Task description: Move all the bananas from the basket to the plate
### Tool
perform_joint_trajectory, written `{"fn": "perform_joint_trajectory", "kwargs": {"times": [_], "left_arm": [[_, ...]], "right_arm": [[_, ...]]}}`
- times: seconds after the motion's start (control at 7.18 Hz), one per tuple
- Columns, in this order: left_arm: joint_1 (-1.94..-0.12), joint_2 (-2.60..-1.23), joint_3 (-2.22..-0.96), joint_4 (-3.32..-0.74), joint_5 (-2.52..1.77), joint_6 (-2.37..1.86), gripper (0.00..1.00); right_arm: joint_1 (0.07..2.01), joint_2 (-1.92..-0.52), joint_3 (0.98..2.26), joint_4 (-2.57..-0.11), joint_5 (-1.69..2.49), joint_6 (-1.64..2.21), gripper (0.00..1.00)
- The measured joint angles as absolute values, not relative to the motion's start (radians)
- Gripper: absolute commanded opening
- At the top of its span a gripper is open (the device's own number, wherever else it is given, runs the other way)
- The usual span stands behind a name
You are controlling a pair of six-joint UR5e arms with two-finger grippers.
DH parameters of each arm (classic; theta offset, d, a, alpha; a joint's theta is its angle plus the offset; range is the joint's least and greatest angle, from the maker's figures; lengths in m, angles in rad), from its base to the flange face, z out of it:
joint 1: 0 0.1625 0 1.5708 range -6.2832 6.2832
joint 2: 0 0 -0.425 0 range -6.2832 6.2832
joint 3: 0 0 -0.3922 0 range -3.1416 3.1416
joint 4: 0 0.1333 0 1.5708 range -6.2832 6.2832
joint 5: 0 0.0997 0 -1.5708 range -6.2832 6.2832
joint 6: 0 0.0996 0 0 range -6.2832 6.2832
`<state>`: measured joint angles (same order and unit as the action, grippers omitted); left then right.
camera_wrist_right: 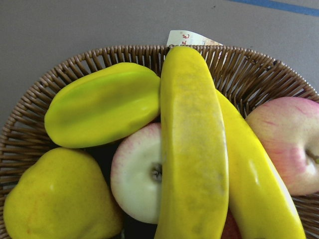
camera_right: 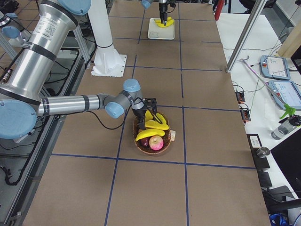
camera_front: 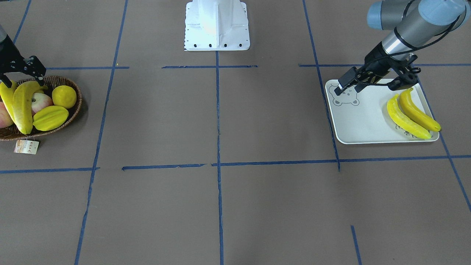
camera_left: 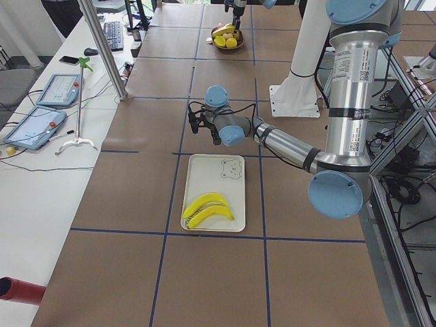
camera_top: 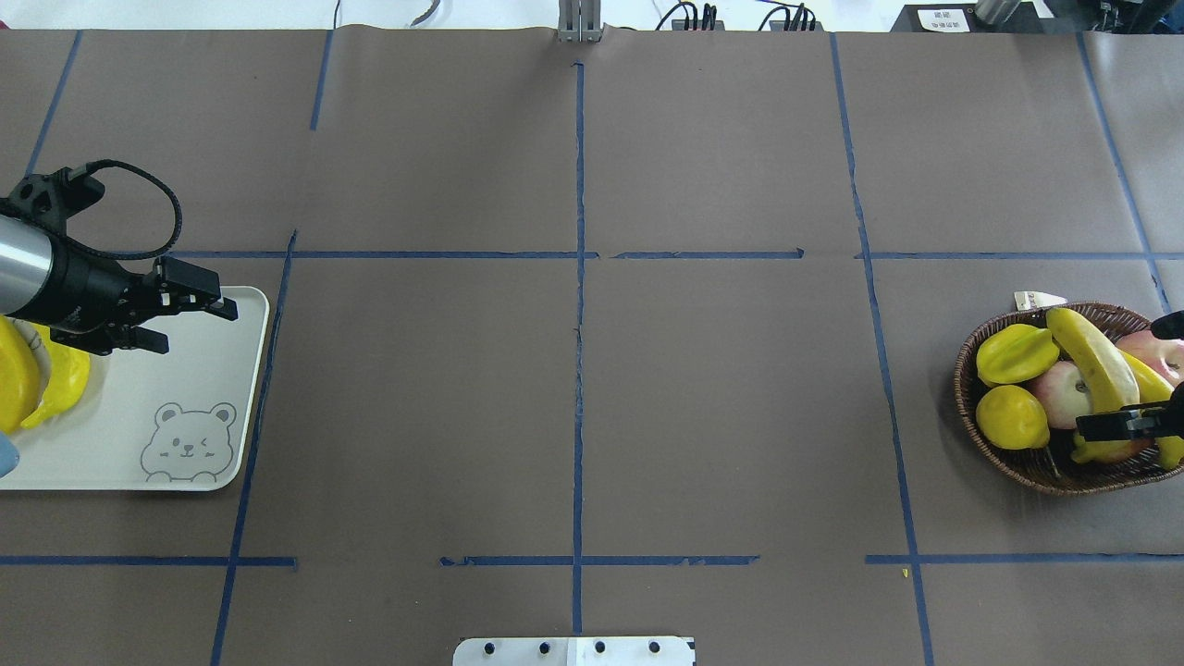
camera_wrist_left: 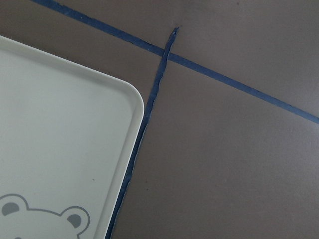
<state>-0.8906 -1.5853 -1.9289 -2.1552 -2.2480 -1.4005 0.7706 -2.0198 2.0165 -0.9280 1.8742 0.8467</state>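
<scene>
Two bananas [camera_front: 406,118] lie side by side on the plate [camera_front: 360,121], a pale tray with a bear drawing; they also show in the overhead view [camera_top: 23,379]. My left gripper [camera_top: 196,327] hangs open and empty over the plate's [camera_top: 139,398] far edge. Two more bananas [camera_top: 1096,361] lie across the fruit in the wicker basket [camera_top: 967,370]. My right gripper [camera_top: 1142,375] is low over the basket, open, its fingers either side of those bananas. The right wrist view shows the top banana [camera_wrist_right: 192,149] close up, with no fingers in frame.
The basket [camera_front: 75,106] also holds a starfruit [camera_top: 1016,354], a yellow pear [camera_top: 1013,416] and pink apples [camera_top: 1064,393]. A paper tag [camera_front: 26,146] hangs off its rim. The robot's white base [camera_front: 217,25] stands mid-table. Blue tape lines cross the brown surface.
</scene>
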Motion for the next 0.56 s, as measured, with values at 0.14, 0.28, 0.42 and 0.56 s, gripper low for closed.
{"fn": "perform_joint_trajectory", "kwargs": {"times": [0.14, 0.28, 0.42, 0.56], "left_arm": [[-0.890, -1.585, -1.929, -2.155, -2.248, -1.401, 1.00], [-0.890, -1.585, -1.929, -2.155, -2.248, -1.401, 1.00], [-0.890, -1.584, -1.928, -2.155, -2.248, -1.401, 1.00], [-0.889, -1.584, -1.928, -2.155, -2.248, -1.401, 1.00]], "right_arm": [[0.763, -2.018, 2.014, -0.928, 1.871, 0.847, 0.85], [0.756, -2.014, 2.010, -0.928, 1.869, 0.847, 0.79], [0.749, -2.008, 2.005, -0.928, 1.869, 0.847, 0.73], [0.744, -2.004, 2.000, -0.928, 1.869, 0.847, 0.67]]}}
